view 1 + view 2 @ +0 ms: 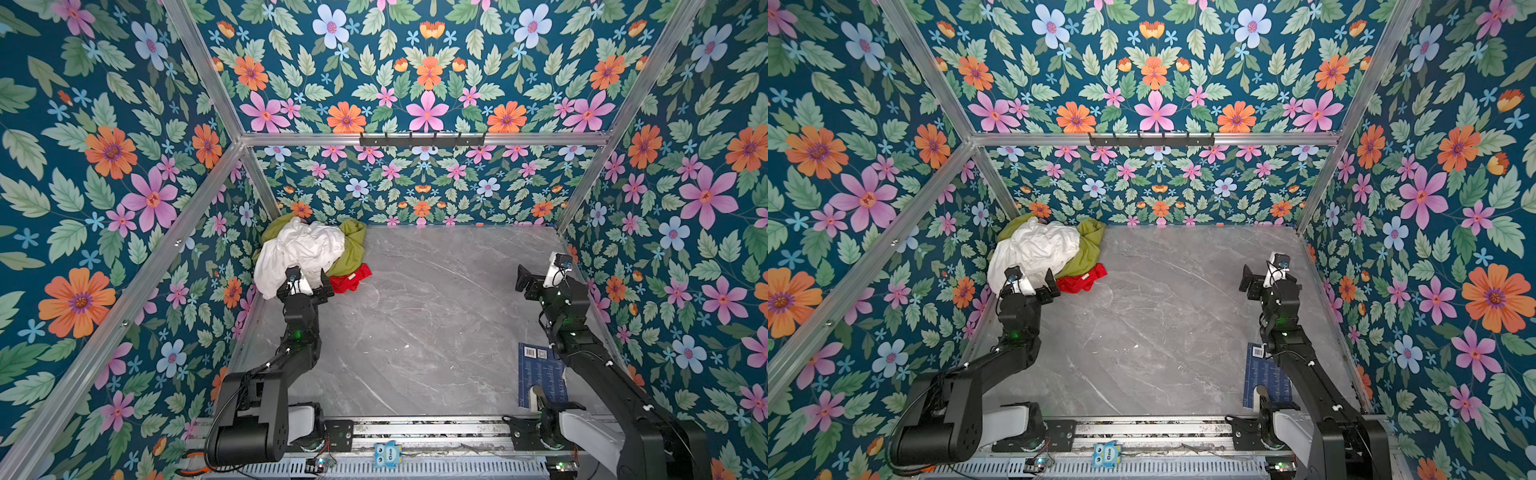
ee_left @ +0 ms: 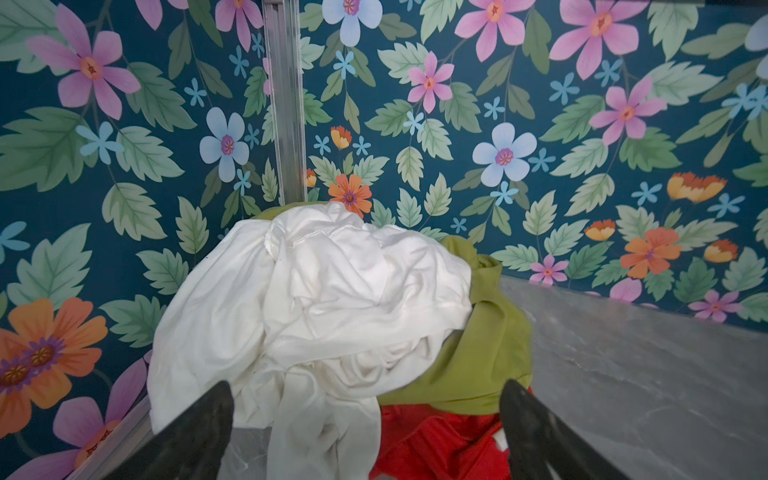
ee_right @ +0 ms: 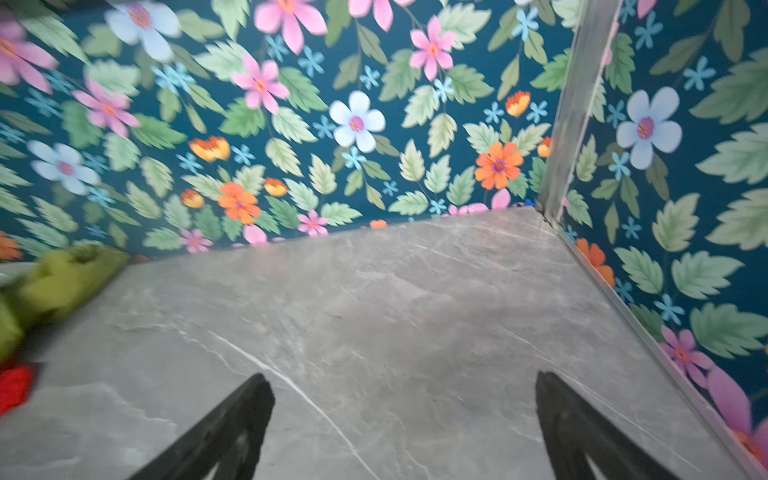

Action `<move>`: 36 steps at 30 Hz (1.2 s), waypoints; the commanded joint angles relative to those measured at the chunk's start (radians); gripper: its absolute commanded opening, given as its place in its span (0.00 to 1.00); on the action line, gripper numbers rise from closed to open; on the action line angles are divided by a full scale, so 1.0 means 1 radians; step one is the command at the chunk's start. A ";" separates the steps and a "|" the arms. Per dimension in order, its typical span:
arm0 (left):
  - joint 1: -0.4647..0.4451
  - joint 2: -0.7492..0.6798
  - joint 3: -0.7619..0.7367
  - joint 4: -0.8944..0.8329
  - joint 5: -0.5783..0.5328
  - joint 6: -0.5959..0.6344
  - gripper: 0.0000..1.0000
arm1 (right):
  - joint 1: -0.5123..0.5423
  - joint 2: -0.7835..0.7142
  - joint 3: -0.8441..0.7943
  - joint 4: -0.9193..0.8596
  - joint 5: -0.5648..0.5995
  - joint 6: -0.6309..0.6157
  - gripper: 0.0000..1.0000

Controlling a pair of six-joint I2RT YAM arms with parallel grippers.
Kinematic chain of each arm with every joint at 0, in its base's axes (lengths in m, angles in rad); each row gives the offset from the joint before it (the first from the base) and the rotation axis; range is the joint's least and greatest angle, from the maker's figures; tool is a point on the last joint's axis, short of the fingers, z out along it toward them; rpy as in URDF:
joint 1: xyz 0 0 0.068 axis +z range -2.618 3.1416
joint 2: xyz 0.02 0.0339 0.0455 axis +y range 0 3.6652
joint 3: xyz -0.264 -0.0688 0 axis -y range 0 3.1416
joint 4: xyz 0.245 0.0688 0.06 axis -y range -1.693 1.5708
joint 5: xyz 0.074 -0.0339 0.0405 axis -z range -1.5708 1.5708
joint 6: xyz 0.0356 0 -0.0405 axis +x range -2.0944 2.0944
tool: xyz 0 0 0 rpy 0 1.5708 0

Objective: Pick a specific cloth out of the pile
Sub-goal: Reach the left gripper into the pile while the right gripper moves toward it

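Open tabletop beside cornered pile

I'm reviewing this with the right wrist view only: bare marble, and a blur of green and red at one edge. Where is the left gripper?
Observer: The left gripper is open and empty, facing the pile in the table's back left corner.
Operator: How exposed is the red cloth?
Observer: The red cloth lies on the table at the pile's near right side, with one edge seemingly under the olive-green fabric.
Operator: Anything on top of the green?
Observer: A crumpled white fabric covers much of it.
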 commanded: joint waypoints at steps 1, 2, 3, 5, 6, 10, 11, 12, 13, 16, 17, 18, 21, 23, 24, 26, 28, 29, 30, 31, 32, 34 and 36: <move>-0.001 -0.021 0.080 -0.283 0.001 -0.128 1.00 | 0.004 -0.036 0.078 -0.218 -0.067 0.174 0.99; -0.002 -0.018 0.115 -0.348 -0.002 -0.152 1.00 | 0.004 -0.041 0.108 -0.273 -0.069 0.222 0.99; -0.002 -0.014 0.142 -0.396 0.000 -0.171 1.00 | 0.004 -0.041 0.137 -0.325 -0.070 0.263 0.99; -0.002 0.001 0.203 -0.493 0.030 -0.195 1.00 | 0.003 -0.016 0.212 -0.440 -0.099 0.322 0.99; -0.001 0.010 0.230 -0.528 0.048 -0.205 1.00 | 0.003 0.004 0.240 -0.480 -0.124 0.338 0.99; -0.002 0.059 0.327 -0.658 0.094 -0.248 1.00 | 0.014 0.115 0.349 -0.599 -0.220 0.384 0.99; -0.003 0.071 0.342 -0.672 0.104 -0.256 1.00 | 0.024 0.138 0.367 -0.606 -0.230 0.384 0.99; -0.004 0.079 0.352 -0.681 0.111 -0.263 1.00 | 0.037 0.156 0.380 -0.612 -0.229 0.382 0.99; -0.007 0.090 0.361 -0.688 0.117 -0.267 1.00 | 0.051 0.177 0.397 -0.619 -0.226 0.379 0.99; -0.010 0.120 0.397 -0.718 0.133 -0.270 1.00 | 0.089 0.243 0.453 -0.642 -0.226 0.374 0.99; -0.011 0.134 0.412 -0.732 0.137 -0.268 1.00 | 0.101 0.268 0.475 -0.652 -0.228 0.370 0.99; -0.012 0.144 0.424 -0.746 0.140 -0.266 1.00 | 0.109 0.292 0.491 -0.661 -0.230 0.368 0.99; -0.014 0.180 0.465 -0.781 0.145 -0.259 1.00 | 0.128 0.354 0.535 -0.669 -0.244 0.367 0.99; -0.018 0.205 0.488 -0.797 0.144 -0.249 1.00 | 0.137 0.392 0.560 -0.667 -0.250 0.366 0.99; -0.019 0.214 0.498 -0.802 0.148 -0.245 1.00 | 0.142 0.409 0.570 -0.667 -0.253 0.363 0.99; -0.019 0.251 0.529 -0.811 0.164 -0.234 1.00 | 0.153 0.448 0.600 -0.669 -0.258 0.357 0.99; -0.019 0.289 0.573 -0.840 0.177 -0.216 1.00 | 0.169 0.485 0.630 -0.672 -0.258 0.346 0.99; -0.019 0.313 0.597 -0.857 0.181 -0.204 1.00 | 0.181 0.502 0.643 -0.673 -0.251 0.337 0.99; -0.019 0.333 0.622 -0.873 0.181 -0.195 1.00 | 0.193 0.519 0.654 -0.673 -0.243 0.325 0.99; -0.019 0.357 0.653 -0.895 0.177 -0.181 1.00 | 0.204 0.539 0.667 -0.674 -0.239 0.311 0.99; -0.019 0.378 0.684 -0.918 0.169 -0.172 1.00 | 0.213 0.556 0.679 -0.677 -0.239 0.302 0.99; -0.019 0.428 0.755 -0.969 0.145 -0.156 1.00 | 0.228 0.599 0.710 -0.685 -0.245 0.291 0.99; -0.019 0.471 0.820 -1.011 0.123 -0.148 1.00 | 0.240 0.633 0.734 -0.687 -0.258 0.285 0.99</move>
